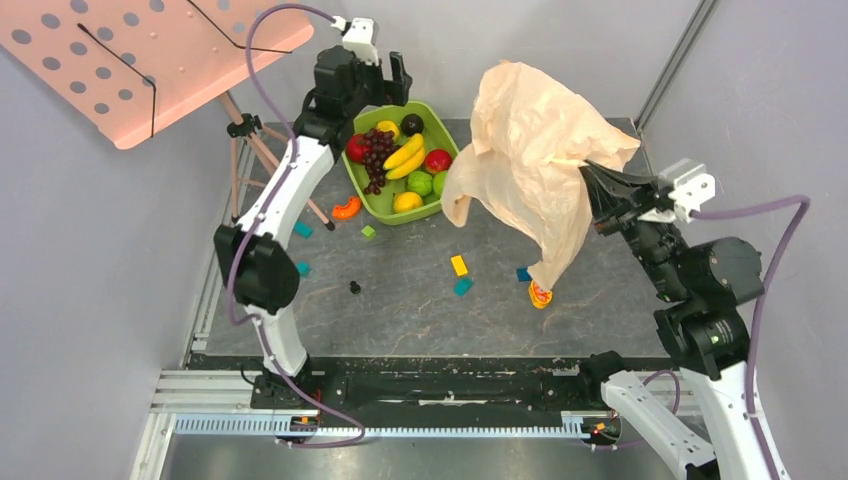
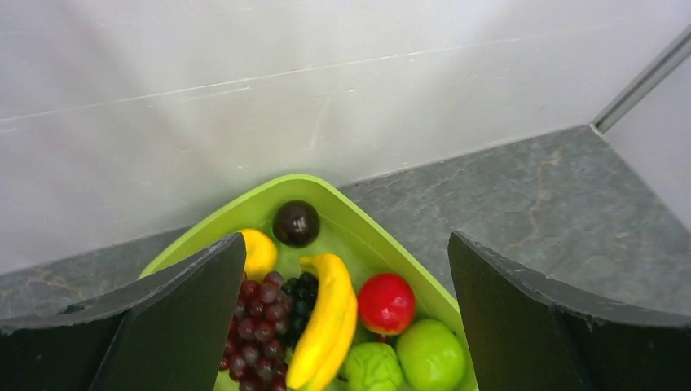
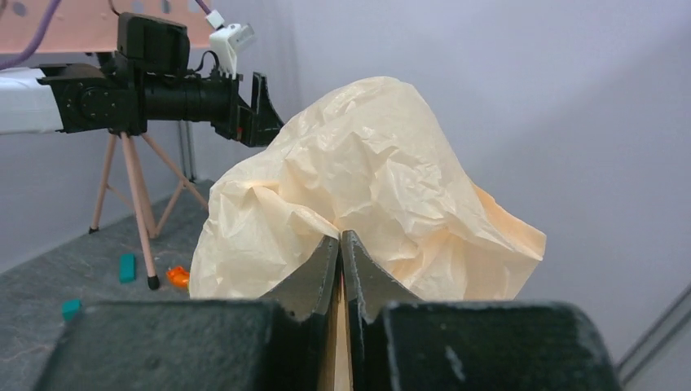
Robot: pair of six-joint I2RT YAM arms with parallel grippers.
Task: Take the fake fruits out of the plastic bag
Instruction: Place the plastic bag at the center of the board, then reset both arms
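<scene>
Bench [image 1: 400,290] first: we see open room on it between the two tools, with only small blocks [image 1: 459,265] scattered there. The plastic bag [image 1: 530,150] hangs in the air off the right tool [image 3: 341,244], which is pinched tight together on a fold of it. The bag bulges up and to the left of that tool. Its long axis runs from the puffed top down to a thin tail that reaches the bench below the tool. It looks limp and light, so we judge it is emptied, but we cannot see inside.

The green tub [image 1: 395,218] sits directly below the left tool [image 2: 346,244], close to the back wall [image 2: 244,98] and apart from the bag. The left tool is spread wide with nothing in it. The fruits lie in the tub under it: the grape bunch [image 2: 257,334] by one finger, the banana [image 2: 330,318] lengthways between the jaws, the yellow fruit [image 2: 257,252] just beyond the grapes.

The left tool is nearer the fruits; the right tool has the bag. For any check of the bag, it lies to the left tool's right, over open bench. A tripod [image 1: 243,127] stands to the left tool's left, so we judge an inward swing safer. There is an orange-yellow bit [image 1: 540,295] at the bag's tail: fruit or print, we cannot tell.
</scene>
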